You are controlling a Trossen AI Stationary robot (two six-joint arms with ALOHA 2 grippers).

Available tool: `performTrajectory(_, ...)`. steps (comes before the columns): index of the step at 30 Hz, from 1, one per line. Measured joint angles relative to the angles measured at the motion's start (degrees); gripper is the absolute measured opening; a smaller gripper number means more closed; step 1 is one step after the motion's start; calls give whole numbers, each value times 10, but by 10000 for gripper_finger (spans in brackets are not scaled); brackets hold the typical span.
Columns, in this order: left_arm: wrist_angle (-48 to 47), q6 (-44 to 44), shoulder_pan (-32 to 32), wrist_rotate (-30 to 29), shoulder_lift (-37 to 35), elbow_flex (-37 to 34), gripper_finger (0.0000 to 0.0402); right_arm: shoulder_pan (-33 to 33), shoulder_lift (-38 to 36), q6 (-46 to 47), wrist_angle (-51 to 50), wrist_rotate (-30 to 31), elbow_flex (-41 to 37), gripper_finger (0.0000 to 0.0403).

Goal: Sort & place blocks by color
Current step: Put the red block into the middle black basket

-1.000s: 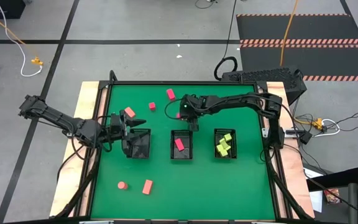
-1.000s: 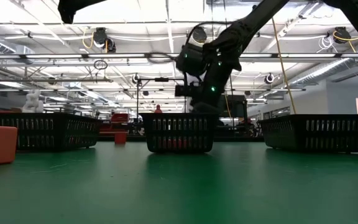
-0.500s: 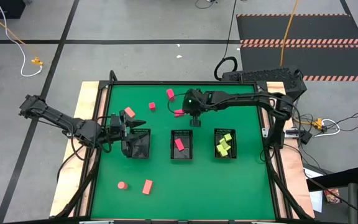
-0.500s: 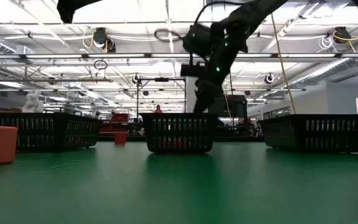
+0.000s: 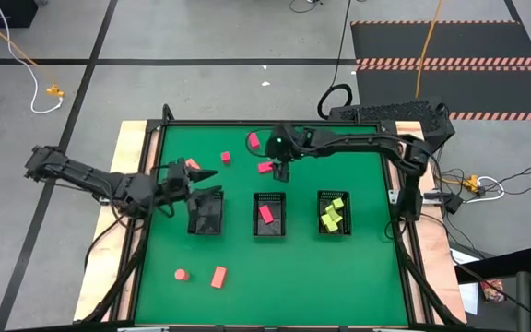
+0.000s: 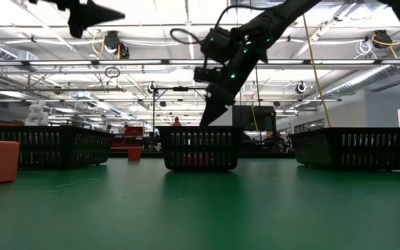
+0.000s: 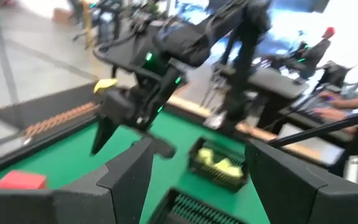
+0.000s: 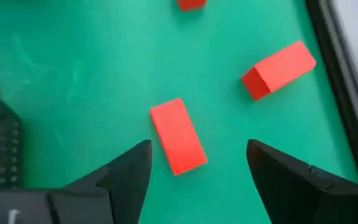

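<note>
The right arm's tool (image 5: 281, 171) hangs over the far middle of the green worktop (image 5: 358, 267), its two dark fingers (image 8: 124, 175) spread apart with nothing between them; right below it lies a pink-red short bar block (image 8: 178, 137), flat on the green, and the wrist view shows it framed by the open fingers but not touched; a second pink-red bar block (image 8: 278, 70) lies nearby, closer to the black rim, and a small red cube block (image 5: 226, 158) sits a bit off to the left of those.

Three black mesh baskets stand in a row across the middle; the centre basket (image 5: 268, 216) has one pink-red block (image 5: 265, 213) in it; the right basket (image 5: 334, 214) holds a heap of yellow-green blocks (image 5: 331, 213); I cannot make out anything inside the left basket (image 5: 206, 214).

The left arm's tool (image 5: 203, 183) is raised above the left basket, fingers parted and empty; a salmon-red block (image 5: 192, 166) lies just beyond it.

Toward the near left corner, well apart from the rest, lie a small salmon-red cylinder block (image 5: 181, 274) and a salmon-red bar block (image 5: 218, 277) beside it.
</note>
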Motion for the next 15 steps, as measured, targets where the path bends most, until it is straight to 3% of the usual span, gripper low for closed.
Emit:
performTrajectory(8, -73, -81, 91, 51, 10, 0, 255, -29, 84, -8, -127, -68, 104, 240)
performTrajectory(15, -63, -95, 104, 67, 39, 0, 255, -36, 118, -28, -159, -81, 133, 232)
